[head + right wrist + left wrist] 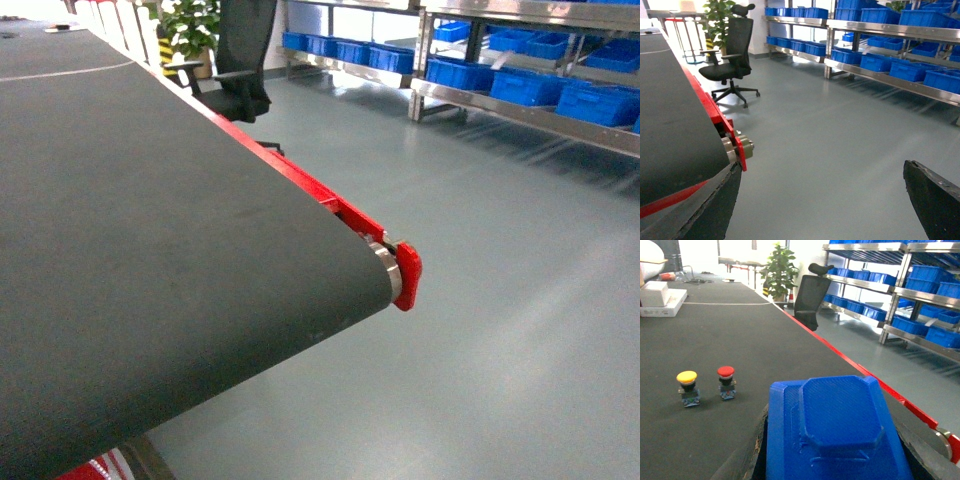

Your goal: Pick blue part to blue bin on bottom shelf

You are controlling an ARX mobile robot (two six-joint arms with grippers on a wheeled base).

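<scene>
The blue part (837,425), a ribbed plastic piece with a raised octagonal top, fills the lower middle of the left wrist view. My left gripper (832,452) is shut on it above the dark belt (740,340), a worn finger (747,460) showing on each side. My right gripper (821,170) stands open over the grey floor beside the belt's end roller (740,147), nothing between its fingers. Blue bins (910,70) line the bottom shelf (890,80) across the aisle; that steel shelf (520,112) is also at the head view's upper right. Neither gripper shows in the head view.
A yellow push button (687,387) and a red push button (726,381) stand on the belt left of the part. A white box (660,300) lies far back. The belt has a red side rail (330,200). A black office chair (730,55) stands in the aisle.
</scene>
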